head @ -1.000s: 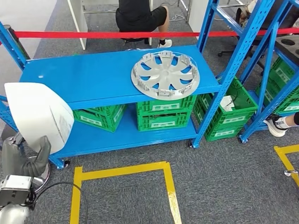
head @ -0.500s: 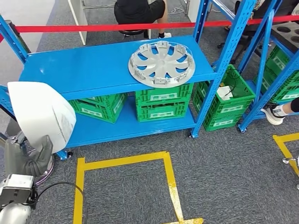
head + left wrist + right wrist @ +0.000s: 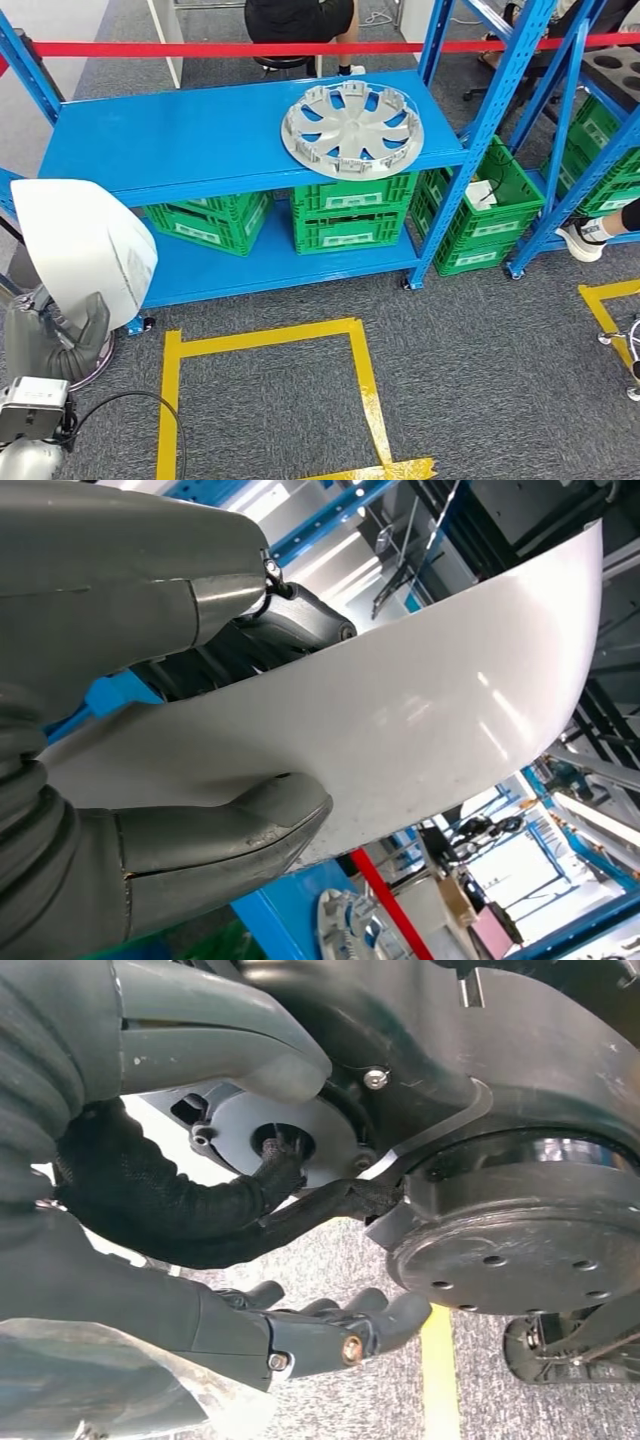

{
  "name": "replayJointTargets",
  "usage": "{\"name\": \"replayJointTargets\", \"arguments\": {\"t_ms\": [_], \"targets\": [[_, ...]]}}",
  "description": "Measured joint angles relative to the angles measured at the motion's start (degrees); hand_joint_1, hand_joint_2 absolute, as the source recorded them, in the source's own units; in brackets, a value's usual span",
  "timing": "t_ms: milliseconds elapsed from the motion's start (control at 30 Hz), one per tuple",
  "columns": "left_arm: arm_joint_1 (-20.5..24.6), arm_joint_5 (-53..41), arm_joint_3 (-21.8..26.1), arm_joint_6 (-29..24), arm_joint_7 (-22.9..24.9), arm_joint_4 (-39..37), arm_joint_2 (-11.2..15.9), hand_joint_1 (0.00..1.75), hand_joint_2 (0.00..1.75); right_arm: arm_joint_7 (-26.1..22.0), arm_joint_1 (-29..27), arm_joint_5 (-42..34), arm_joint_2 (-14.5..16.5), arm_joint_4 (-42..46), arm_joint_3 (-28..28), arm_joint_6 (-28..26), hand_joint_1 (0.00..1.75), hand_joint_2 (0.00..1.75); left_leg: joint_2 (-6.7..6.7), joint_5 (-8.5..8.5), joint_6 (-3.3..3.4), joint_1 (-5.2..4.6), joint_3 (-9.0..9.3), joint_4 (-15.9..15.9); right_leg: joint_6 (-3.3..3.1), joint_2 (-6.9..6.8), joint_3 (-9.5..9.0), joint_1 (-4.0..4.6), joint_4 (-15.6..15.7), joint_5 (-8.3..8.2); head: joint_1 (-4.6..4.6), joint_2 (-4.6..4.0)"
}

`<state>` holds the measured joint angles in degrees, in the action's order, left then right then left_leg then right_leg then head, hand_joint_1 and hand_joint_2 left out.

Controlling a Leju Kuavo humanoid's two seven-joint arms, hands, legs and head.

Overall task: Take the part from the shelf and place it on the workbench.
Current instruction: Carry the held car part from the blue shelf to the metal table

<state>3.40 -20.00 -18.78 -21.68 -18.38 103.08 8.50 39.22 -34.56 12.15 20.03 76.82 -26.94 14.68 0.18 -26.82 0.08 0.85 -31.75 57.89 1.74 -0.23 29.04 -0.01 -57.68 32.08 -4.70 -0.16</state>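
Note:
My left hand sits at the lower left of the head view and grips a white curved panel part, which stands up above it in front of the blue shelf's left end. The left wrist view shows the thumb pressed under the white panel with darker fingers on its other face. My right hand hangs beside my body in the right wrist view, fingers stretched out and apart, holding nothing.
The blue shelf carries a silver hubcap on its top board, with green crates below. Red barrier tape runs behind it and a person sits beyond. Yellow floor tape marks a square on grey carpet.
The whole head view has shifted, so the camera moved; more of the yellow square shows. My left hand still holds the white panel the same way.

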Motion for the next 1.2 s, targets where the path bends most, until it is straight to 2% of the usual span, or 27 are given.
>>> {"name": "replayJointTargets", "arguments": {"t_ms": [33, 100, 133, 167, 200, 267, 300, 333, 367, 467, 533, 567, 667, 700, 733, 767, 833, 867, 900, 1000, 1033, 1067, 1100, 1133, 1167, 1200], "targets": [[0.0, 0.0, 0.0, 0.0, 0.0, 0.0, 0.0, 1.75, 1.75, 0.0, 0.0, 0.0, 0.0, 0.0, 0.0, 0.0, 0.00, 1.75, 0.01, -0.02, 0.37, 0.13, -0.10, -0.5, 0.26, 0.08, 1.33, -0.05, -2.6, 1.75, -0.11, 0.00], [0.0, 0.0, 0.0, 0.0, 0.0, 0.0, 0.0, 1.75, 1.75, 0.0, 0.1, 0.0, 0.0, 0.0, 0.0, 0.0, 0.00, 1.75, 0.12, 0.18, 0.94, -0.01, -0.76, -0.5, 0.61, 0.13, 4.90, -0.17, -10.5, 5.60, -0.32, 0.01], [0.0, 0.0, 0.0, 0.0, 0.0, 0.0, 0.0, 1.75, 1.75, 0.0, 0.1, 0.0, 0.0, 0.0, 0.0, 0.0, 0.00, 1.75, 0.19, 0.35, 1.07, -0.10, -1.10, -0.4, 0.69, 0.13, 6.29, -0.19, -13.9, 6.70, -0.30, 0.01], [0.0, 0.0, 0.0, 0.0, 0.0, 0.0, 0.0, 1.75, 1.75, 0.0, 0.1, 0.0, 0.0, 0.0, 0.0, 0.0, 0.00, 1.75, 0.24, 0.53, 1.16, -0.19, -1.42, -0.3, 0.66, 0.13, 6.80, -0.19, -15.4, 6.72, -0.31, 0.01], [0.0, 0.0, 0.0, 0.0, 0.0, 0.0, 0.0, 1.75, 1.75, 0.0, 0.1, 0.0, 0.0, 0.0, 0.0, 0.0, 0.00, 1.75, 0.26, 0.72, 1.16, -0.26, -1.72, -0.1, 0.56, 0.13, 6.04, -0.18, -14.3, 5.57, -0.31, 0.01], [0.0, 0.0, 0.0, 0.0, 0.0, 0.0, 0.0, 1.75, 1.75, 0.0, 0.1, 0.0, 0.0, 0.0, 0.0, 0.0, 0.00, 1.75, 0.20, 1.11, 1.00, -0.33, -2.23, 0.2, 0.21, 0.16, 1.85, -0.16, -6.5, 1.78, -0.31, 0.01], [0.0, 0.0, 0.0, 0.0, 0.0, 0.0, 0.0, 1.75, 1.75, 0.0, 0.1, 0.0, 0.0, 0.0, 0.0, 0.0, 0.00, 1.75, 0.16, 1.35, 0.80, -0.41, -2.46, 0.3, 0.04, 0.23, -0.17, -0.08, -2.5, 0.50, -0.29, 0.01], [0.0, 0.0, 0.0, 0.0, 0.0, 0.0, 0.0, 1.75, 1.75, 0.0, 0.2, 0.0, 0.0, 0.0, 0.0, 0.0, 0.00, 1.75, 0.12, 1.63, 0.53, -0.46, -2.67, 0.4, -0.14, 0.29, -1.35, 0.01, 0.1, -0.21, -0.29, 0.01], [0.0, 0.0, 0.0, 0.0, 0.0, 0.0, 0.0, 1.75, 1.75, 0.0, 0.2, 0.0, 0.0, 0.0, 0.0, 0.0, 0.00, 1.75, 0.09, 1.98, 0.22, -0.48, -2.85, 0.4, -0.34, 0.37, -1.73, 0.13, 1.4, -0.43, -0.26, 0.01], [0.0, 0.0, 0.0, 0.0, 0.0, 0.0, 0.0, 1.75, 1.75, 0.0, 0.1, 0.0, 0.0, 0.0, 0.0, 0.0, 0.00, 1.75, -0.03, 2.79, -0.76, -0.41, -3.32, 0.3, -1.34, 0.27, -0.84, 0.22, 1.5, -1.70, -0.22, -0.01], [0.0, 0.0, -0.1, 0.0, 0.0, 0.0, 0.1, 1.75, 1.75, 0.0, 0.1, 0.0, 0.0, 0.0, 0.0, 0.0, 0.00, 1.75, -0.19, 0.93, -1.27, -0.40, -4.12, 1.7, -2.13, 0.01, -0.16, -0.05, 1.7, -2.83, -0.08, -0.01], [0.0, 0.0, 0.0, 0.0, 0.0, 0.0, 0.1, 1.75, 1.75, 0.0, 0.1, 0.0, 0.0, 0.1, 0.0, 0.0, 0.00, 1.75, -0.24, -1.13, -1.47, -0.34, -4.77, 3.5, -2.39, -0.10, 0.22, -0.13, 1.7, -3.30, 0.10, 0.00], [0.0, 0.0, 0.0, 0.0, 0.0, 0.0, 0.1, 1.75, 1.75, 0.0, 0.2, 0.0, 0.0, 0.1, 0.0, 0.0, 0.00, 1.75, -0.23, -8.10, -1.97, -0.23, -6.97, 13.3, -2.66, -0.21, 2.31, -0.05, 1.4, -4.82, 0.33, -0.01], [-0.1, 0.0, -0.1, 0.0, 0.0, 0.0, 0.1, 1.75, 1.75, 0.0, 0.2, 0.0, 0.0, 0.1, 0.0, 0.0, 0.00, 1.75, -0.22, -9.39, -2.03, -0.22, -6.82, 15.5, -2.64, -0.25, 3.27, -0.01, 1.1, -5.35, 0.31, -0.01], [-0.1, 0.0, -0.1, 0.0, 0.0, 0.0, 0.1, 1.75, 1.75, 0.0, 0.2, 0.0, 0.0, 0.1, 0.0, 0.0, 0.00, 1.75, -0.22, -9.56, -2.01, -0.23, -5.57, 15.4, -2.57, -0.28, 4.21, 0.01, 0.8, -5.83, 0.31, -0.01], [-0.1, 0.0, -0.1, 0.0, 0.0, 0.0, 0.1, 1.75, 1.75, 0.0, 0.2, 0.0, 0.0, 0.1, 0.0, 0.0, 0.00, 1.75, -0.22, -8.82, -1.91, -0.24, -3.27, 13.1, -2.46, -0.28, 5.05, 0.02, 0.6, -6.27, 0.32, -0.01], [0.0, 0.0, -0.1, 0.0, 0.0, 0.0, 0.1, 1.75, 1.75, 0.0, 0.2, 0.0, 0.0, 0.1, 0.0, 0.0, 0.00, 1.75, -0.22, -6.65, -1.48, -0.31, 3.18, 4.1, -2.12, -0.26, 6.33, 0.08, 0.1, -7.14, 0.33, -0.01], [0.1, 0.0, -0.1, 0.0, 0.0, 0.0, 0.1, 1.75, 1.75, 0.0, 0.2, 0.0, 0.0, 0.1, 0.0, 0.0, 0.00, 1.75, -0.24, -5.85, -1.18, -0.42, 5.39, 0.5, -1.89, -0.27, 6.69, 0.13, -0.1, -7.58, 0.28, -0.01], [0.1, 0.0, -0.1, 0.0, 0.0, 0.1, 0.1, 1.75, 1.75, 0.0, 0.1, 0.0, 0.0, 0.1, 0.0, 0.0, 0.00, 1.75, -0.26, -5.40, -0.84, -0.57, 6.60, -1.7, -1.61, -0.31, 6.94, 0.14, -0.2, -8.06, 0.26, -0.01], [0.2, 0.0, -0.1, 0.0, 0.0, 0.1, 0.1, 1.75, 1.75, 0.0, 0.1, 0.0, 0.0, 0.1, 0.0, 0.0, 0.00, 1.75, -0.38, -4.11, 0.37, -0.86, 5.82, -1.9, -0.65, -0.55, 7.27, -0.06, 0.0, -9.21, 0.24, -0.01], [0.2, 0.0, -0.1, 0.0, 0.0, 0.1, 0.1, 1.75, 1.75, 0.0, 0.1, 0.0, 0.0, 0.1, 0.0, 0.0, 0.00, 1.75, -0.42, -3.46, 0.82, -0.79, 5.29, -2.0, -0.34, -0.49, 7.58, -0.12, -0.4, -8.43, 0.20, -0.01], [0.2, 0.0, -0.1, 0.0, 0.0, 0.2, 0.1, 1.75, 1.75, 0.0, 0.1, 0.0, 0.0, 0.1, 0.0, 0.0, 0.00, 1.75, -0.45, -2.75, 1.22, -0.68, 4.64, -2.1, -0.05, -0.36, 8.14, -0.15, -1.5, -6.69, 0.11, -0.01], [0.2, 0.0, -0.1, 0.0, 0.0, 0.2, 0.1, 1.75, 1.75, 0.0, 0.1, 0.0, 0.0, 0.1, 0.0, 0.0, 0.00, 1.75, -0.52, -2.00, 1.52, -0.60, 3.78, -2.1, 0.18, -0.19, 9.03, -0.18, -4.0, -3.74, 0.01, -0.01], [0.2, 0.0, -0.1, 0.0, 0.0, 0.1, 0.1, 1.75, 1.75, 0.0, 0.1, 0.0, 0.0, 0.1, 0.0, 0.0, 0.00, 1.75, -0.67, -1.27, 1.69, -0.63, 2.86, -2.1, 0.33, -0.06, 9.99, -0.19, -7.5, -0.45, -0.07, -0.01], [0.2, 0.0, -0.1, 0.0, 0.0, 0.1, 0.1, 1.75, 1.75, 0.0, 0.1, 0.0, 0.0, 0.1, 0.0, 0.0, 0.00, 1.75, -0.87, -0.48, 1.74, -0.65, 1.84, -2.1, 0.43, 0.00, 10.75, -0.19, -11.4, 2.09, -0.13, -0.01], [0.2, 0.0, -0.1, 0.0, 0.0, 0.1, 0.1, 1.75, 1.75, 0.0, 0.2, 0.0, 0.0, 0.1, 0.0, 0.0, 0.00, 1.75, -1.16, 0.37, 1.71, -0.67, 0.73, -2.0, 0.47, 0.03, 11.02, -0.19, -14.7, 3.43, -0.12, -0.01]]}}
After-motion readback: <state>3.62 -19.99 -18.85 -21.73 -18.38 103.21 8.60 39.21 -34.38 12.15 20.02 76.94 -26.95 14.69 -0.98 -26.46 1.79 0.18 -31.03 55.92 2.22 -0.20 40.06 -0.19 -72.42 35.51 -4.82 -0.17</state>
